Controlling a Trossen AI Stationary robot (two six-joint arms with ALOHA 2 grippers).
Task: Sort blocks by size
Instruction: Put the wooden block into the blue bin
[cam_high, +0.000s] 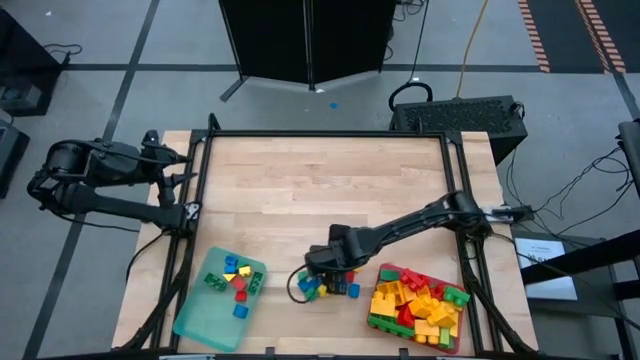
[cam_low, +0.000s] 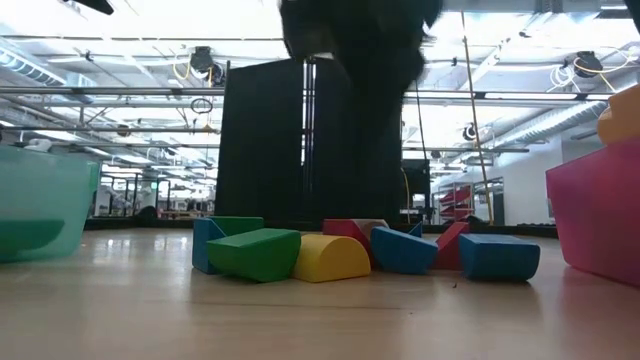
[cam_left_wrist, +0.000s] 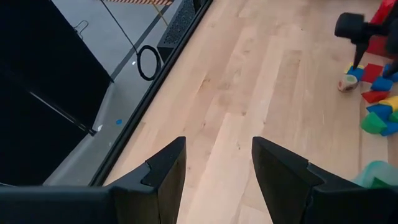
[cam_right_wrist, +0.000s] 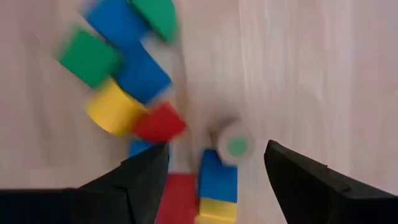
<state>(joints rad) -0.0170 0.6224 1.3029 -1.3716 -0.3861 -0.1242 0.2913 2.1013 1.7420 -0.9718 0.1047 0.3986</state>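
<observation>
**Desk-side:** Where's your right gripper?

**Me:** I've got the right gripper (cam_high: 322, 268) low over the loose pile of blocks (cam_high: 325, 285) at the near middle of the desk (cam_high: 320, 180). In the right wrist view its fingers (cam_right_wrist: 146, 180) stand apart with nothing between them. Below them I see a small pale round piece with a green centre (cam_right_wrist: 235, 145), with a blue block lying beside a yellow one (cam_right_wrist: 217, 193) touching it.

**Desk-side:** What else is in that pile?

**Me:** Green, blue, a rounded yellow piece (cam_right_wrist: 114, 109) and a red one (cam_right_wrist: 160, 122), all bunched together. From the low view they lie on the wood: a green block (cam_low: 255, 252), the yellow one (cam_low: 332, 257) just beside it, then blue blocks (cam_low: 498, 256) on the right.

**Desk-side:** And the trays?

**Me:** The teal tray (cam_high: 195, 320) sits at the near left with a few small blocks (cam_high: 236, 278) in it, red, yellow, green and blue. The red tray (cam_high: 372, 318) is at the near right, heaped with larger blocks (cam_high: 420, 305), mostly yellow and red. The pile lies between the two, nearer the red one.

**Desk-side:** Left arm?

**Me:** I have it parked off the far left edge of the desk. The left gripper (cam_left_wrist: 217, 168) has its fingers apart and empty, facing across bare wood.
</observation>
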